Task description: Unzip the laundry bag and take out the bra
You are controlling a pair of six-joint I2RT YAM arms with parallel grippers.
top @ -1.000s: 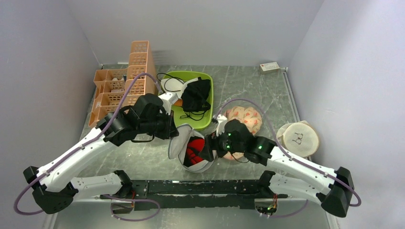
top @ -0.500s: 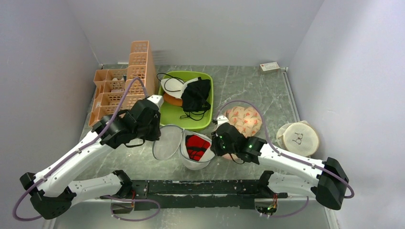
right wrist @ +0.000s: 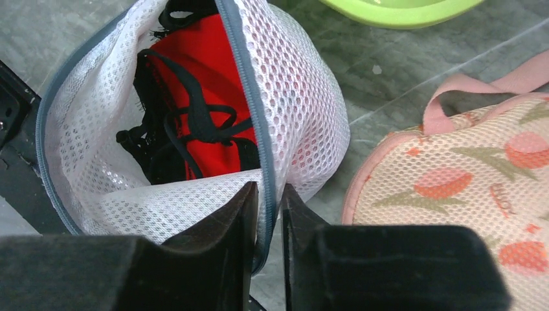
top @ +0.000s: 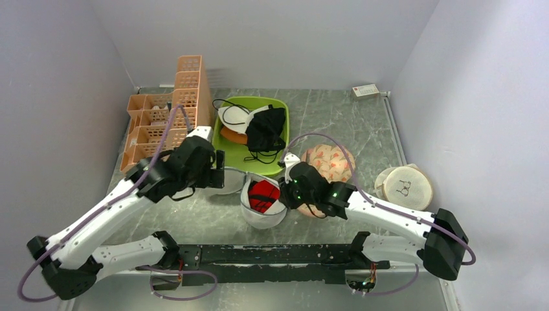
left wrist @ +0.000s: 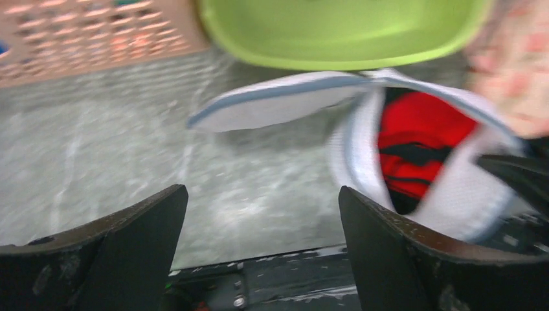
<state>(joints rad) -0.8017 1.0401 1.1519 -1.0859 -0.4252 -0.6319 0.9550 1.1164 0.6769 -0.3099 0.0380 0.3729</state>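
Left wrist view is blurred, but the left gripper (left wrist: 262, 194) shows its jaws spread wide. The right gripper (right wrist: 267, 194) pinches the zip rim of the white mesh laundry bag (right wrist: 304, 110), gaping open beside the green tray (top: 275, 170). The red padded bra (right wrist: 207, 71) sits half-buried inside.

White open-mesh cloth laundry bag (right wrist: 304, 110); smooth matt red fabric bra (right wrist: 213, 45).

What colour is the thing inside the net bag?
Bright red bra, clearest in the right wrist view.
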